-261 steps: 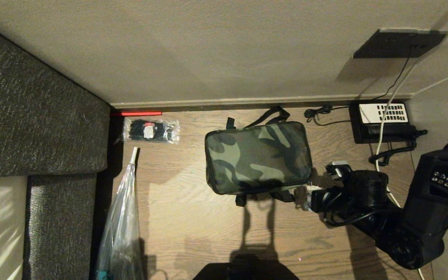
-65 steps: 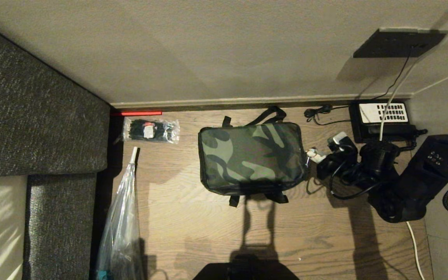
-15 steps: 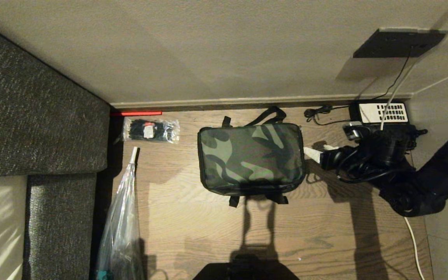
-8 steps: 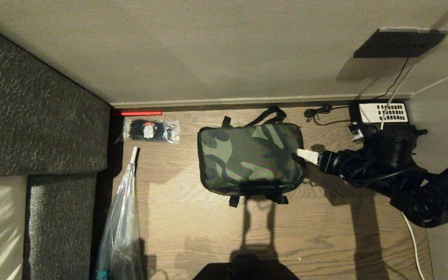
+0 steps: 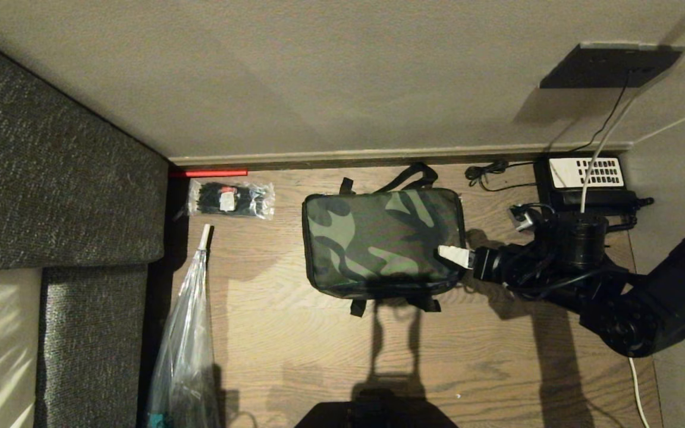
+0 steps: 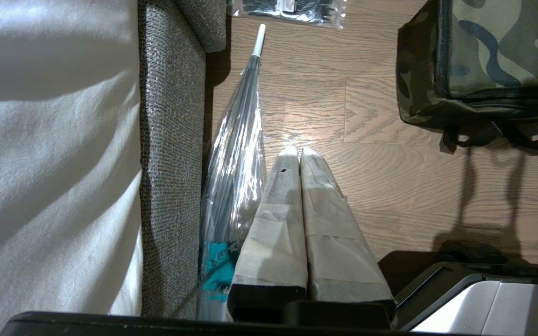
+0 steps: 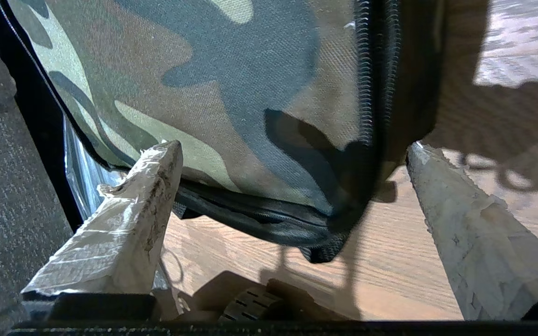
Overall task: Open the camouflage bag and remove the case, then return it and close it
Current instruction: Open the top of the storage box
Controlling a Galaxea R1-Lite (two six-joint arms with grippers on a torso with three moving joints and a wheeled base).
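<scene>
The camouflage bag point(image 5: 381, 244) lies flat on the wooden floor near the wall, lid down, black strap handles sticking out at its far and near sides. My right gripper point(image 5: 446, 254) is at the bag's near right corner, one white taped finger lying over the lid's edge. In the right wrist view the gripper point(image 7: 292, 147) stands open wide, its fingers on either side of that corner of the bag point(image 7: 203, 70) with nothing gripped; the zip teeth point(image 7: 367, 70) run between them. The case is out of view. My left gripper point(image 6: 295, 151) hangs parked and shut, left of the bag point(image 6: 498, 46).
A grey sofa point(image 5: 51, 178) fills the left. A folded clear umbrella point(image 5: 185, 333) lies along it, and a packet of black items point(image 5: 231, 200) sits near the wall. A black telephone point(image 5: 586, 184) with cables sits at the far right behind my right arm.
My right gripper has swung from the middle of the bag's right edge toward its near right corner and has opened wide from nearly shut. The bag has stayed put.
</scene>
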